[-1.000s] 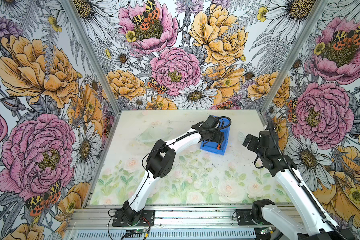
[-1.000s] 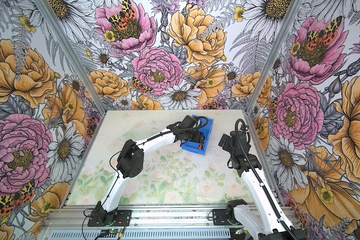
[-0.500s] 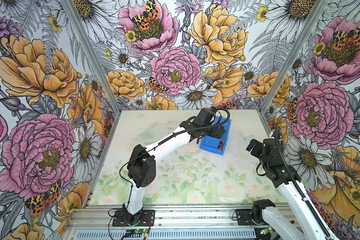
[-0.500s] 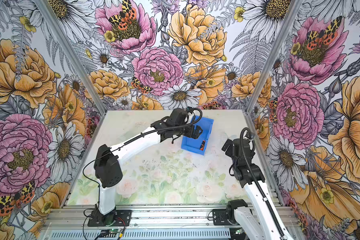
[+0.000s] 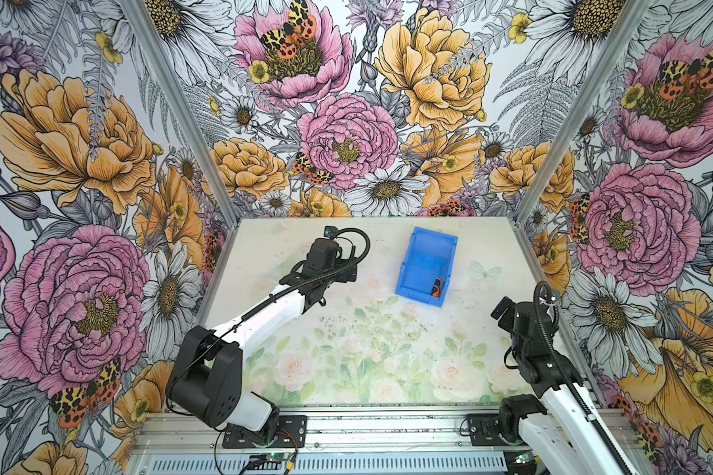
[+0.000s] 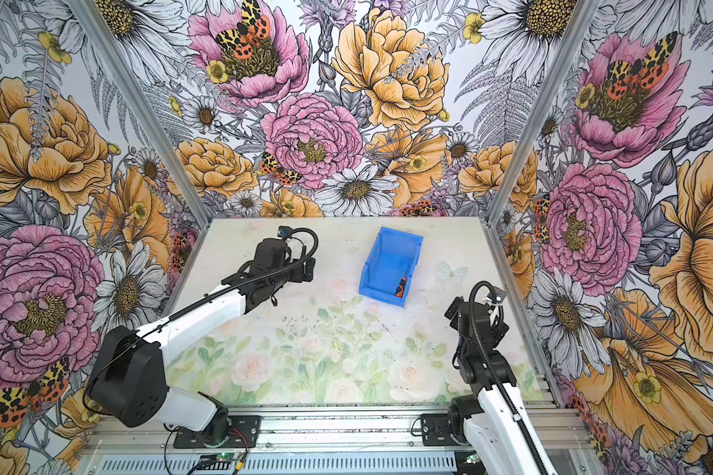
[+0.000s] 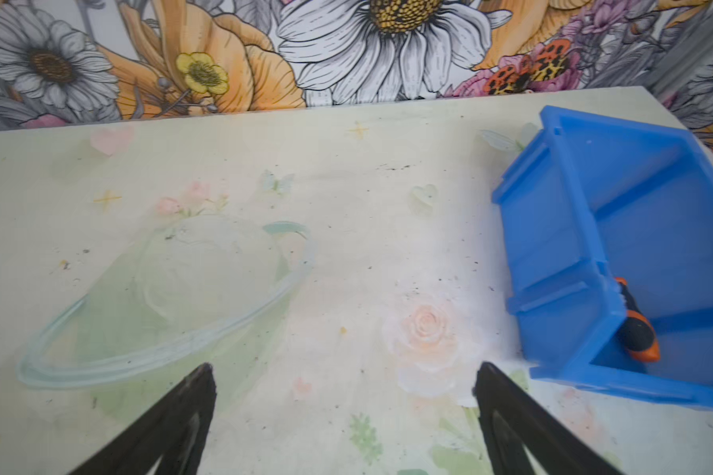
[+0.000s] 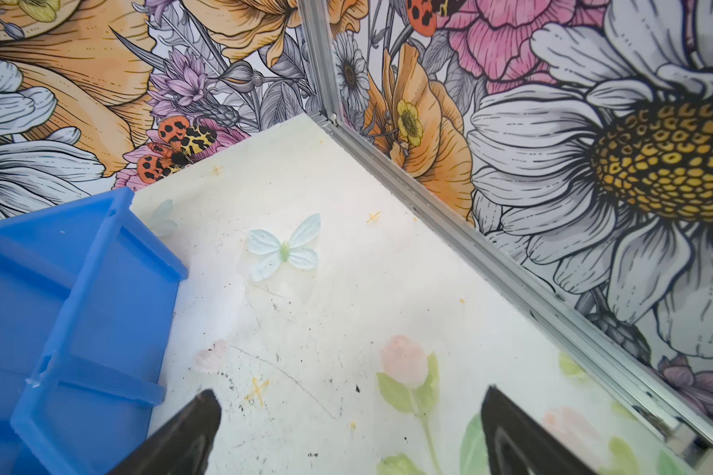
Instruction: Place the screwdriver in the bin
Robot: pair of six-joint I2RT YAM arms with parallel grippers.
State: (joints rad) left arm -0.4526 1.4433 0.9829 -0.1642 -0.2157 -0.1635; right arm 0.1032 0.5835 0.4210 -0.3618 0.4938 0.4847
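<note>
Screwdriver lies in bin (near corner); both end effectors gape empty, nothing between.

From my station, the screwdriver shows only its handle in the left wrist view; the bin side wall covers the rest. In both top views I can't make out its shaft, too small inside the bin. The bin runs off the picture's edge in the left wrist view and again in the right wrist view. Both wrist views cut their fingers short, tips only.
</note>
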